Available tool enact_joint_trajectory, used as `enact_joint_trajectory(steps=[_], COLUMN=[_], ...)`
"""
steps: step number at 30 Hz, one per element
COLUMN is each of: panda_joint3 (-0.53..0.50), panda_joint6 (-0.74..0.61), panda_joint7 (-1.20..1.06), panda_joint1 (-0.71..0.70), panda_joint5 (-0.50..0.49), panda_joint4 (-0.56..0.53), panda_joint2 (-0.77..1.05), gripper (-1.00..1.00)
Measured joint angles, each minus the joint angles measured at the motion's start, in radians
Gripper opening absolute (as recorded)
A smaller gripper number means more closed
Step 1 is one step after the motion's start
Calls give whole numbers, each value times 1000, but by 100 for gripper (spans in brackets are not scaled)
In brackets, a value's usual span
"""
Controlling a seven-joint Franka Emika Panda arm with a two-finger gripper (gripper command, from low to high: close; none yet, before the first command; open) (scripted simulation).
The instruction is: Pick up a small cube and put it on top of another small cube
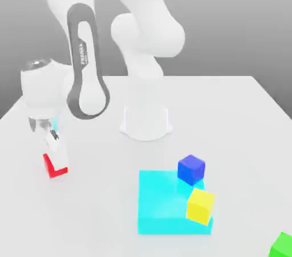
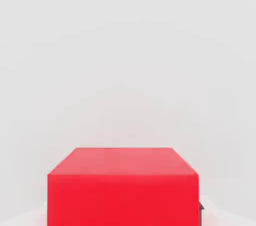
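Observation:
The small red cube (image 1: 50, 166) rests on the white table at the exterior view's left. My gripper (image 1: 55, 156) reaches down over it, and a white finger (image 1: 57, 149) covers part of the cube. In the hand view the red cube (image 2: 122, 185) sits close up between the jaws, which are shut on it. The dark blue cube (image 1: 191, 169) stands on the far corner of a flat cyan square (image 1: 159, 204), well off to the exterior view's right of my gripper.
A yellow cube (image 1: 201, 205) sits on the cyan square's near right corner, just in front of the blue cube. A green cube (image 1: 282, 245) lies at the near right edge. The arm's white base (image 1: 145, 122) stands mid-table behind the square.

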Motion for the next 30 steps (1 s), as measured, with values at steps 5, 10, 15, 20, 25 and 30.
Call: enact_joint_trajectory(steps=[5,10,15,20,25,30], panda_joint3=[-41,82,226,368,502,556], panda_joint6=[-141,-255,-365,-477,-570,-408], panda_joint7=[140,234,327,422,514,549], panda_joint1=[-6,150,326,504,672,667], panda_joint5=[-185,-137,-58,19,87,74], panda_joint4=[-34,-35,-30,-24,-20,-41], panda_joint2=[-177,-294,-402,-511,-605,-463], gripper=[-100,-100,-100,-100,-100,-100])
